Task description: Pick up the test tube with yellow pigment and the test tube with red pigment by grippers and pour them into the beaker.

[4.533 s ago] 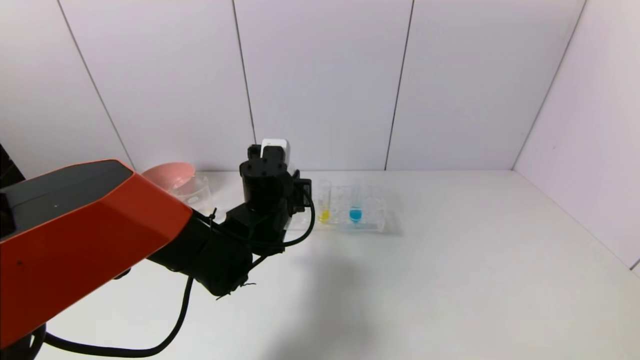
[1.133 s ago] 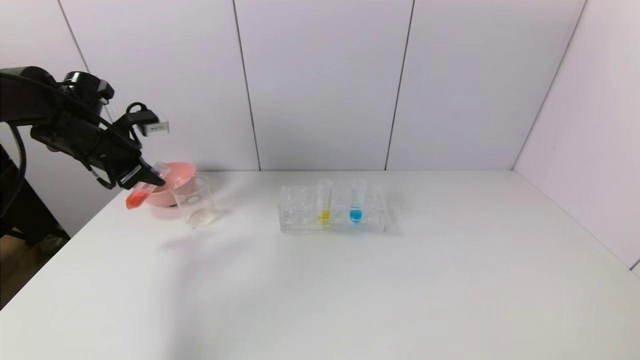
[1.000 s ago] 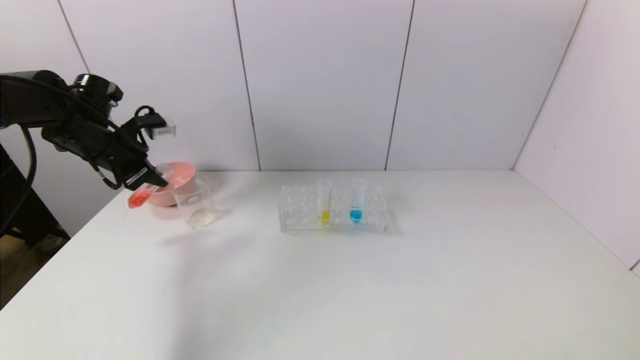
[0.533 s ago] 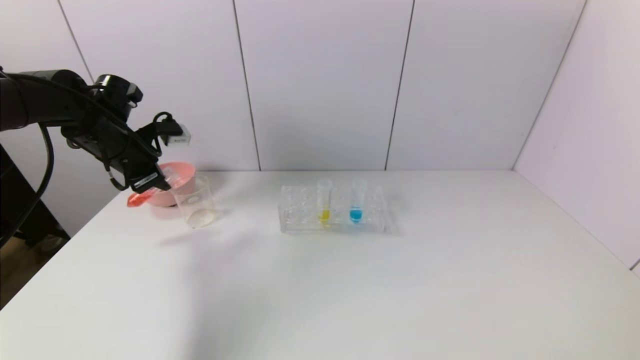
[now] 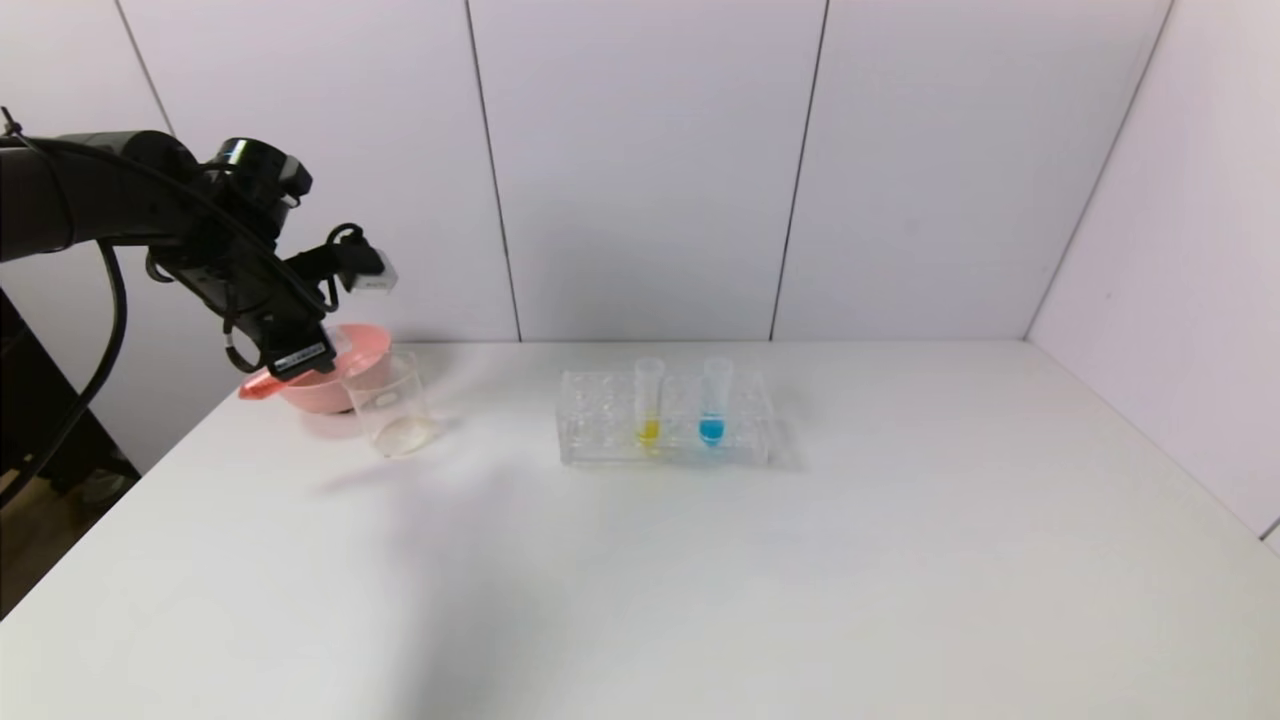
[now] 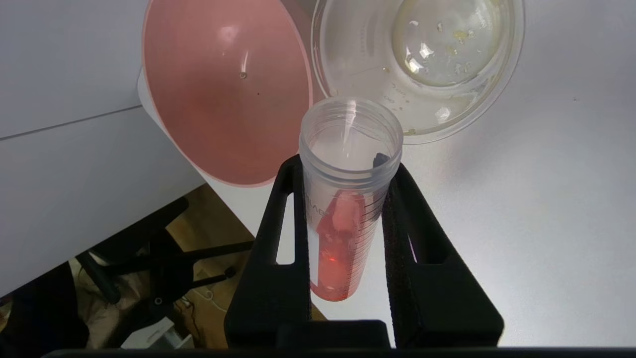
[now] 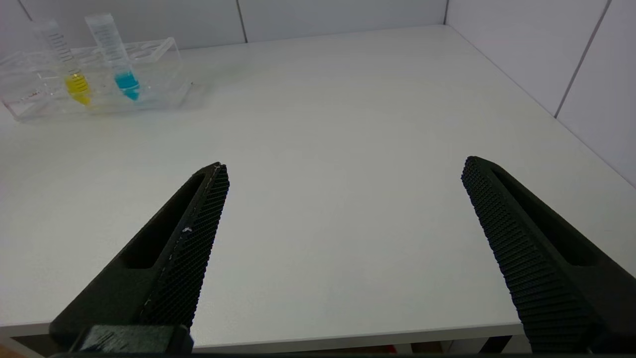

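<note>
The left end effector (image 5: 297, 362) clamps the tilted red tube (image 6: 343, 219) beside the beaker (image 5: 388, 403) and pink bowl (image 5: 355, 352); the yellow tube (image 5: 648, 400) sits racked; the right end effector (image 7: 343, 248) gapes wide above the counter (image 5: 700, 560).

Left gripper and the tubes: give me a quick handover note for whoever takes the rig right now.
Left gripper: shut on the red test tube, tilted beside the beaker, liquid not poured yet.
Right gripper: open, parked over the bare table.
Yellow test tube stands in the rack next to the blue test tube.
Pink bowl sits behind the beaker.
Left: pour red, then yellow.
</note>
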### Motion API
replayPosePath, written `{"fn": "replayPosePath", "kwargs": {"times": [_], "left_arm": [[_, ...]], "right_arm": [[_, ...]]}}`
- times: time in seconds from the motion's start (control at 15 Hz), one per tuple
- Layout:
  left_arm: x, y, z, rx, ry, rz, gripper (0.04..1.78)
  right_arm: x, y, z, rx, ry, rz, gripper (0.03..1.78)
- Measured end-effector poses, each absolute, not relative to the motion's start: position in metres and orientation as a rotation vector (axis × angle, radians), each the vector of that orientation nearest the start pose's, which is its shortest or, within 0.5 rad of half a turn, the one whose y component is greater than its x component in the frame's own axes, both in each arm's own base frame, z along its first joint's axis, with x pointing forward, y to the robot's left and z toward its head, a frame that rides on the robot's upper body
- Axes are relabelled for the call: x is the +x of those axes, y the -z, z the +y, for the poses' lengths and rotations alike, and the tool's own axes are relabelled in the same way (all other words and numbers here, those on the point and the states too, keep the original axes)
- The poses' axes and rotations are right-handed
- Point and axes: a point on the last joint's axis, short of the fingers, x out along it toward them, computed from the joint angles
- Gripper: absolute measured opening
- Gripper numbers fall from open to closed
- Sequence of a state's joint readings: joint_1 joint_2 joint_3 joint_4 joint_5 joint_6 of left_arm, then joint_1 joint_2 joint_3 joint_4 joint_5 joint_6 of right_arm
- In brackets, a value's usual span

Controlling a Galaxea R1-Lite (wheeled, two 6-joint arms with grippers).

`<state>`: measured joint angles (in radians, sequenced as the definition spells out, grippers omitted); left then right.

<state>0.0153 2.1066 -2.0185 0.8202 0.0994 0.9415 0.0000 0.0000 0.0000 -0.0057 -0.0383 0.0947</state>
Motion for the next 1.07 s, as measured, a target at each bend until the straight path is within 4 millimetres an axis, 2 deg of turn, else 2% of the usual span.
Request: {"fn": "replayPosePath", "kwargs": {"times": [1.07], "left_arm": [[0.393, -0.234, -0.019, 1.074, 0.179, 0.999, 0.44]], "right_arm": [[-0.023, -0.076, -0.001, 0.095, 0.038, -0.008, 1.71]]}}
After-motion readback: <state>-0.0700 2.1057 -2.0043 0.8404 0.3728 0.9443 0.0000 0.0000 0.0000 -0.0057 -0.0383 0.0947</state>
